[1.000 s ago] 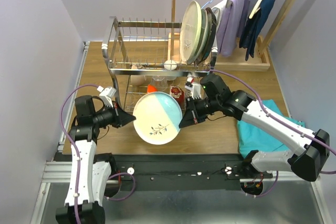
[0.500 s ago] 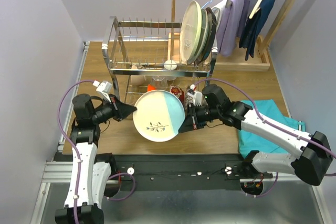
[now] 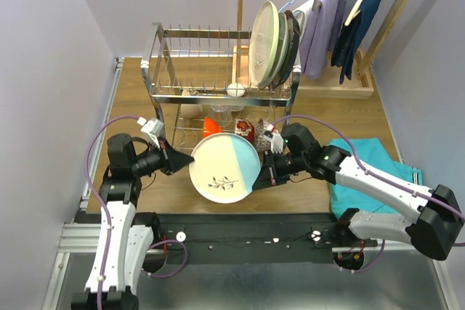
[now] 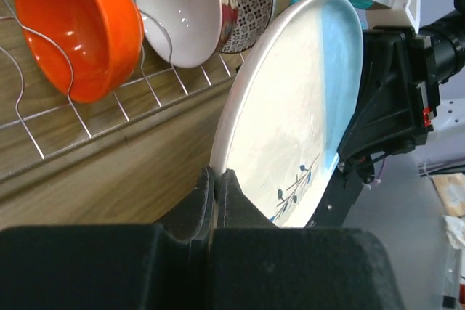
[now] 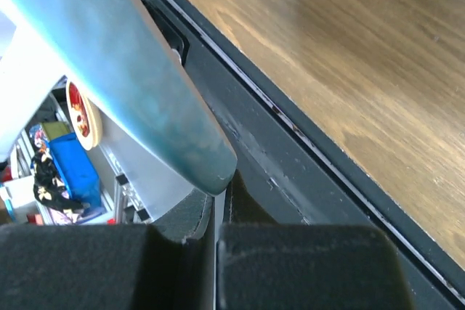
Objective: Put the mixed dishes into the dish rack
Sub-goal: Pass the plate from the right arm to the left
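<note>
Holding the plate (image 3: 224, 168) between two arms is the weak point here. The left gripper (image 4: 216, 179) is closed almost fully on the thin rim at the plate's 9 o'clock, and the right gripper (image 3: 259, 178) is nipped just as narrowly onto the blue edge at about 4 o'clock. Each has only a sliver of glazed lip between its jaws. The plate hangs tilted above the table (image 3: 305, 186), with the dish rack (image 3: 218, 96) at its 12 o'clock, so it is not yet loaded. If the arms drift apart or move out of step, I judge the slick rim would slide out of one pinch. The dish would then swing on the other grip or drop onto the wood. A twist between the two wrists could lever it loose in the same way. Letting go with one side to pass it on would leave the whole weight on a single edge grip, which looks marginal. The top edge also sits just beside the orange bowl (image 4: 73, 27) and the red-patterned bowl (image 4: 185, 9) on the lower tier. A forward push could knock those out of their wires. Lifting toward the prongs risks clipping the upper tier's front rail, or the stacked plates (image 3: 267, 43) at 1 o'clock.
</note>
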You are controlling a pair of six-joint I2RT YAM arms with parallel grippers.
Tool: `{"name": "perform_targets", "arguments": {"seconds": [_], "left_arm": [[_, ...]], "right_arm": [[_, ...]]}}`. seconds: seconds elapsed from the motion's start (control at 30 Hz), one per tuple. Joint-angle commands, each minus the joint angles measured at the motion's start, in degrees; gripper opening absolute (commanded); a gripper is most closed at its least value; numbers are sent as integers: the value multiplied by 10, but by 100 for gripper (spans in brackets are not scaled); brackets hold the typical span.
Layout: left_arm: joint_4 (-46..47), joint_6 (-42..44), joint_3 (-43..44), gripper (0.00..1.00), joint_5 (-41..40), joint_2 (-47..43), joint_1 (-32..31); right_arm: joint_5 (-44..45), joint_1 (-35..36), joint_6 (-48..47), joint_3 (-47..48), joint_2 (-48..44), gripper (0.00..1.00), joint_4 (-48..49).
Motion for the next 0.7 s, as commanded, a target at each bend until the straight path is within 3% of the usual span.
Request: {"name": "perform_targets", "arguments": {"seconds": [0.0,0.1,0.23,0.33,0.4,0.5,0.67], "left_arm": [[-224,25,8,0,152,-77,-28],[-188,-26,-16,0,144,-58,0],[-65,-84,-42,0,171,-14,7],[-29,-61,-32,0,132,-25,7],[14,-99,-49,0,94,-28,7],[-7,-102,-48,0,63,-14,7],[24,-126,-62,0,94,52,-21]], "right_arm": [[-4,14,10,5,-24,1,324],[-9,3,11,-3,-22,0,350],[-34,-18,12,31,-22,0,302],[-40,-18,-16,38,-26,0,289],[-33,-20,-17,33,-20,0,293],[-30,-26,0,16,-5,0,335],[-20,-40,72,6,30,1,413]]}}
